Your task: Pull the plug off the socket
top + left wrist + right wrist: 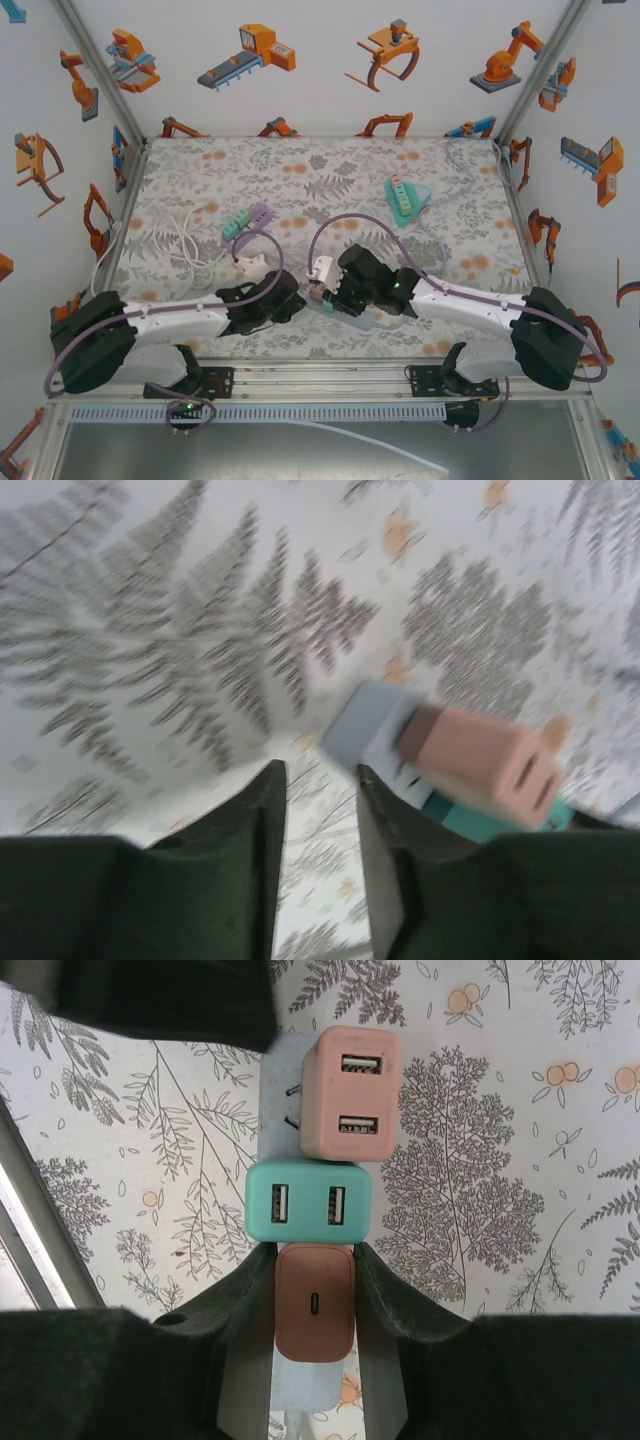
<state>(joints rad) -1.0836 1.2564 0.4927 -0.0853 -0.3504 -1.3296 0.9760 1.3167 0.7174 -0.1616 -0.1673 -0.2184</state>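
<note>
At the near edge of the floral table (200, 170), right gripper (313, 1252) clamps a brown charger on the pale-blue power strip (280, 1060); pink boxy plastic plug (350, 1095), prongs part-bared, sits on its far end, with left gripper (320, 770), narrowly parted and empty, just beside it.

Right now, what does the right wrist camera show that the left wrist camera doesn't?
Right wrist: the right fingers clamping a brown charger, and the pink charger with its prongs partly out of the power strip. Left wrist: the left fingers, slightly apart, nothing between them. Both: pink charger, teal charger, power strip, floral tablecloth.
</note>
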